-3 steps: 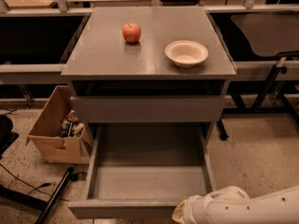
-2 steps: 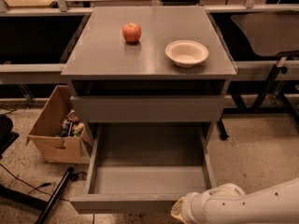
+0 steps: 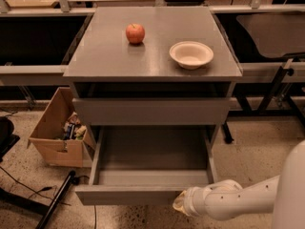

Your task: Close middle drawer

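The middle drawer (image 3: 151, 160) of the grey cabinet (image 3: 152, 56) is pulled far out toward me, a wide, deep, empty grey tray. Its plain flat front (image 3: 126, 194) is near the bottom of the view. The drawer above it (image 3: 151, 111) sits almost flush. The lowest drawer is hidden under the open one. My gripper (image 3: 178, 205) is at the end of the white arm (image 3: 238, 202), which comes in from the lower right. It is against the right end of the open drawer's front.
A red apple (image 3: 135, 33) and a white bowl (image 3: 191, 54) sit on the cabinet top. An open cardboard box (image 3: 57, 132) with clutter stands on the floor to the left. A black pole (image 3: 55, 204) and cables lie at lower left. Table legs (image 3: 274, 87) stand to the right.
My gripper has moved in toward the cabinet and a little down, with the drawer front. The drawer front now sits a little further in toward the cabinet than before.
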### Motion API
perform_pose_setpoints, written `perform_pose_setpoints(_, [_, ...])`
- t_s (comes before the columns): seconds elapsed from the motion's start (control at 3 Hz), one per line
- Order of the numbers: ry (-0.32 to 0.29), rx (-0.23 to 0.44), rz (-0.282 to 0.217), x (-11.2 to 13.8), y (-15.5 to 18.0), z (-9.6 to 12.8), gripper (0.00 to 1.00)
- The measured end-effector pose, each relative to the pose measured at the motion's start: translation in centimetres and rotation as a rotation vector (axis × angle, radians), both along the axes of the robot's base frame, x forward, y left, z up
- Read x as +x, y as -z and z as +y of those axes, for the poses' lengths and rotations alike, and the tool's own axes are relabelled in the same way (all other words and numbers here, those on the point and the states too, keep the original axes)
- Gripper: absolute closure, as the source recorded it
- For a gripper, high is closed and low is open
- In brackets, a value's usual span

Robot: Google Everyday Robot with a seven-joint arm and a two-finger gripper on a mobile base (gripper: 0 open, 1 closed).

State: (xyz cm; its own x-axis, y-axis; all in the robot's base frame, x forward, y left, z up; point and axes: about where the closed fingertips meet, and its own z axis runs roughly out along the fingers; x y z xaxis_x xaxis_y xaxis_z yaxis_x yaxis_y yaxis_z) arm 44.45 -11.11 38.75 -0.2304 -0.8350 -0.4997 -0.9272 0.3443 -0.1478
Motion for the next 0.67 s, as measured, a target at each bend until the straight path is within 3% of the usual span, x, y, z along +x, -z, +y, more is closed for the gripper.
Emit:
perform_pose_setpoints(0.33, [0.000, 0.000, -0.006, 0.3, 0.1, 0.0, 1.00])
perform_pose_setpoints(0.67, [-0.004, -0.013, -0.069, 5.1, 0.0, -0.3, 1.00])
